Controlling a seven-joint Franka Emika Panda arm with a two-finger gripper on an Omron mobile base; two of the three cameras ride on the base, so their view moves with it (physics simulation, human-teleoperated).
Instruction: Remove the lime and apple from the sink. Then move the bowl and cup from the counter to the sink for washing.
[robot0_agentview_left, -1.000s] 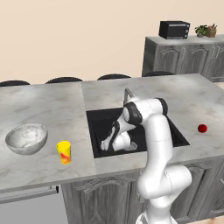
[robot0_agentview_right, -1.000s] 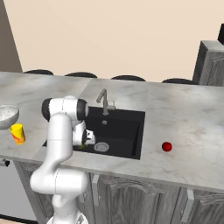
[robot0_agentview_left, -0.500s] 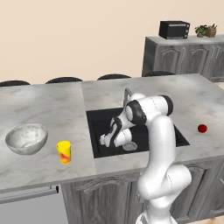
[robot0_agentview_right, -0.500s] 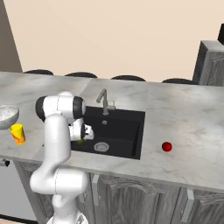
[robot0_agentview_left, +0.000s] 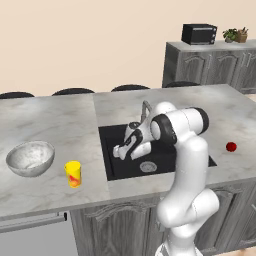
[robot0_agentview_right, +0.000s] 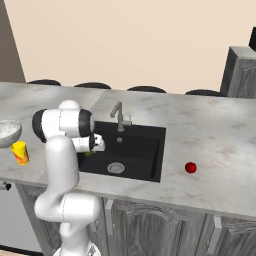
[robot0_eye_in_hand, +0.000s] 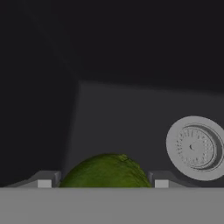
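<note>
My gripper (robot0_eye_in_hand: 103, 183) is down in the black sink (robot0_agentview_right: 142, 150), shut on the dark-green lime (robot0_eye_in_hand: 107, 170), which fills the gap between the two finger tips. From the right base view a sliver of the lime (robot0_agentview_right: 89, 154) shows under the hand (robot0_agentview_right: 92, 147), near the basin's left wall. The hand (robot0_agentview_left: 119, 152) hangs above the sink floor, left of the silver drain (robot0_agentview_left: 147, 166). The red apple (robot0_agentview_left: 231, 147) lies on the counter right of the sink. The marbled bowl (robot0_agentview_left: 30, 158) and yellow cup (robot0_agentview_left: 73, 173) stand on the counter to the left.
The grey faucet (robot0_agentview_right: 119, 115) rises at the sink's back edge, close behind the arm. A black microwave (robot0_agentview_left: 199, 33) and a potted plant (robot0_agentview_left: 236, 35) sit on a far cabinet at the right. Dark stool tops line the counter's far side.
The hand has drifted a little up and toward the sink's left side, and the lime has stayed between its fingers. Apple, bowl and cup have not moved.
</note>
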